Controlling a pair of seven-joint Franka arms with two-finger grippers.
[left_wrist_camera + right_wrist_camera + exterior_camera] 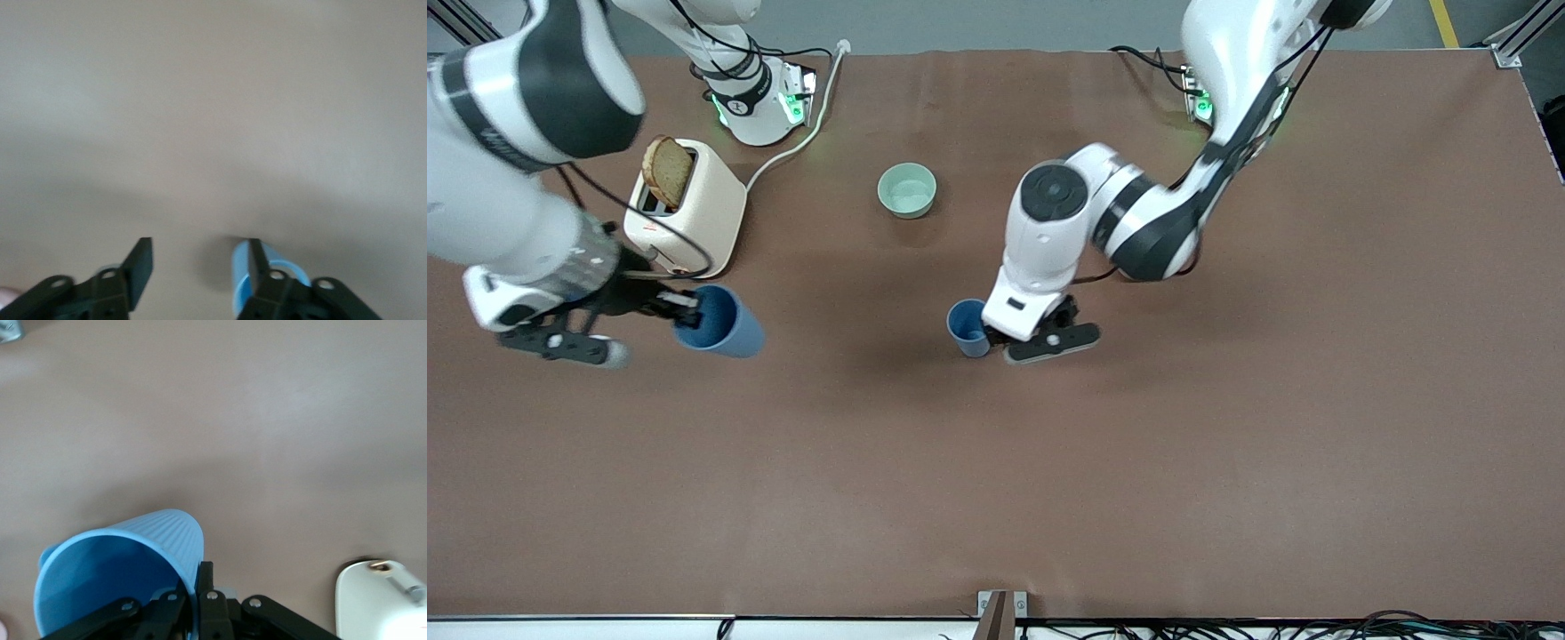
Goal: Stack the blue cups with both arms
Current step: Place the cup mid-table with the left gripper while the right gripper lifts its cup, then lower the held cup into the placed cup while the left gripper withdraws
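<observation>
One blue cup [967, 327] stands upright near the middle of the table. My left gripper [996, 334] is higher than its rim, on the side toward the left arm's end. In the left wrist view the left gripper [198, 245] is open, and one finger [255, 263] hides part of this cup [239, 277] from above. My right gripper [685, 309] is shut on the rim of the second blue cup [725, 324] and holds it tilted above the table beside the toaster. The right wrist view shows the right gripper [197, 577] pinching this cup's wall [167, 530].
A cream toaster [694, 213] with a slice of toast [667, 171] stands toward the right arm's end, its cable [800, 142] running to the table's edge by the bases. A pale green bowl [907, 189] sits farther from the front camera than the standing cup.
</observation>
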